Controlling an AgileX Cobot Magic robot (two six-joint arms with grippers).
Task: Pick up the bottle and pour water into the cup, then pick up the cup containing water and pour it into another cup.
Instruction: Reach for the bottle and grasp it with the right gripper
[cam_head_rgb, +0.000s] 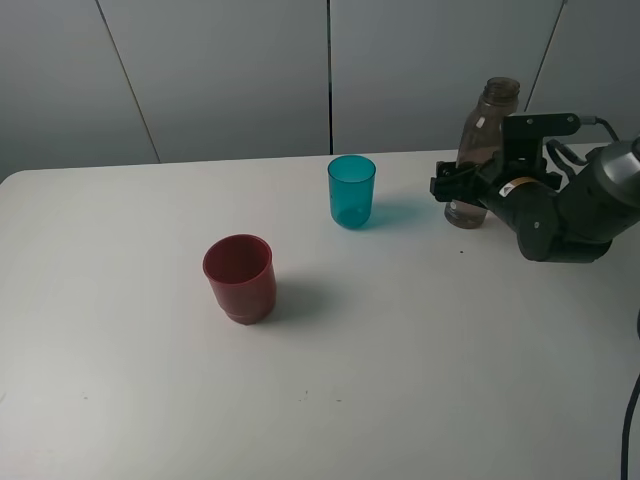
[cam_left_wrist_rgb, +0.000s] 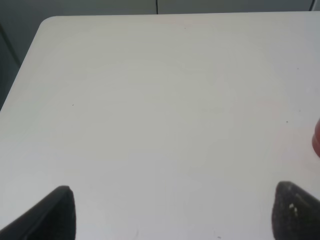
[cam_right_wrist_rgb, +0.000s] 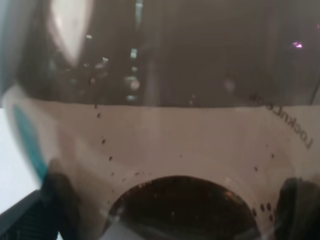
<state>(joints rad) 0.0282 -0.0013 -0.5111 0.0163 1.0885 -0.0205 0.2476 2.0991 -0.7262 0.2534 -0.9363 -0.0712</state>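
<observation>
The bottle (cam_head_rgb: 484, 150), smoky grey-brown, stands upright at the right back of the white table (cam_head_rgb: 400, 380). My right gripper (cam_head_rgb: 457, 187) is open, with its jaws either side of the bottle's lower body. In the right wrist view the bottle (cam_right_wrist_rgb: 170, 140) fills the frame between the two fingertips (cam_right_wrist_rgb: 56, 197). The teal cup (cam_head_rgb: 352, 190) stands left of the bottle, apart from it. The red cup (cam_head_rgb: 240, 277) stands nearer the front left; its edge shows in the left wrist view (cam_left_wrist_rgb: 316, 137). My left gripper (cam_left_wrist_rgb: 172, 202) is open and empty over bare table.
Grey wall panels (cam_head_rgb: 230, 70) rise behind the table's back edge. The left back corner of the table (cam_left_wrist_rgb: 47, 22) shows in the left wrist view. A black cable (cam_head_rgb: 630, 420) hangs at the right edge.
</observation>
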